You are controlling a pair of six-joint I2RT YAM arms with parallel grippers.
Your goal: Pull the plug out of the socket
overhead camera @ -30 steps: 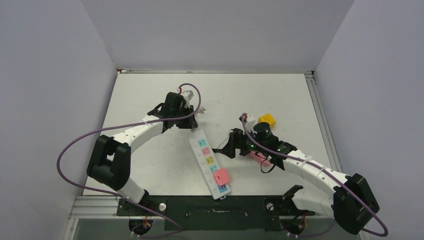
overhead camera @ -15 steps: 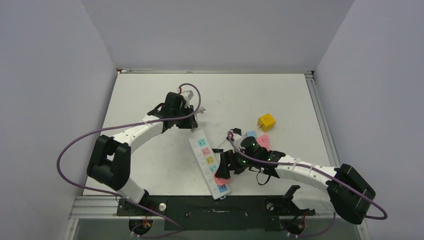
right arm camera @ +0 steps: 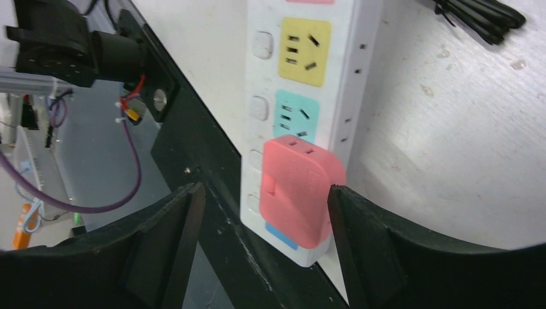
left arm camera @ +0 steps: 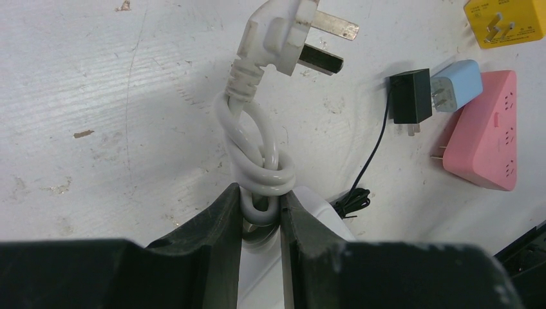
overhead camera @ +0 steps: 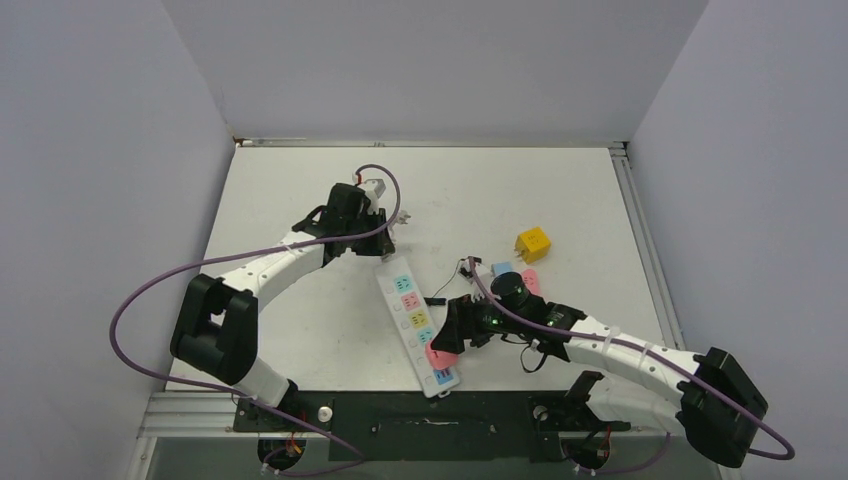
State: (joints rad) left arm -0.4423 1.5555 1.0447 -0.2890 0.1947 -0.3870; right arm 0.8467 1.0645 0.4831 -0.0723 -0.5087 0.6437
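The white socket strip [overhead camera: 415, 322] lies near the table's front, with blue, pink and yellow faces. A pink plug [overhead camera: 441, 356] sits in it near its near end, and shows in the right wrist view [right arm camera: 297, 187] over the strip [right arm camera: 302, 96]. My right gripper [overhead camera: 448, 338] is open, its fingers [right arm camera: 367, 244] standing either side of the pink plug [right arm camera: 264, 193] without touching it. My left gripper [overhead camera: 385, 237] is shut on the strip's knotted white cord [left arm camera: 261, 174] at the far end [left arm camera: 261, 206]. The cord's own three-pin plug [left arm camera: 283, 35] sticks out from the knot, clear of the table.
A yellow cube adapter [overhead camera: 533, 243], a blue adapter [overhead camera: 501, 270] and a pink triangular adapter [overhead camera: 529, 284] lie right of the strip. A black adapter [left arm camera: 411, 96] with a thin black cable lies there too. The black mounting rail [overhead camera: 420, 410] runs along the table's near edge.
My right gripper has moved left and nearer, from the middle right of the table to the pink plug at the strip's near end. The left arm has stayed in place.
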